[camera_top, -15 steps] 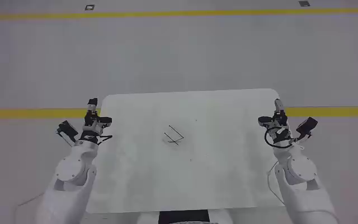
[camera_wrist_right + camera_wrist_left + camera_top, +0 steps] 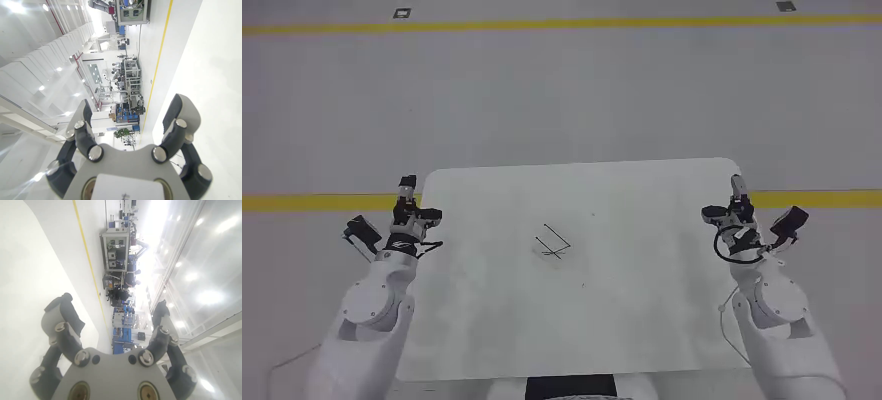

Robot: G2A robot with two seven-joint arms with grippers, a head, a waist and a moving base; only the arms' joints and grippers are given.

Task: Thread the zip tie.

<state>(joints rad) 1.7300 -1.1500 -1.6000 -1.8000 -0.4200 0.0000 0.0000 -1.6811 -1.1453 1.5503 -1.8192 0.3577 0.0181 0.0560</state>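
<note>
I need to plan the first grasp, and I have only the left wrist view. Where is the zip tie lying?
Observer: The thin dark zip tie lies flat near the middle of the white table, apart from both grippers.
Operator: My left gripper is open. How is the right one, and where is it?
Observer: The right gripper is open and holds nothing. In the top view it is at the table's right edge, opposite the left gripper at the left edge.
</note>
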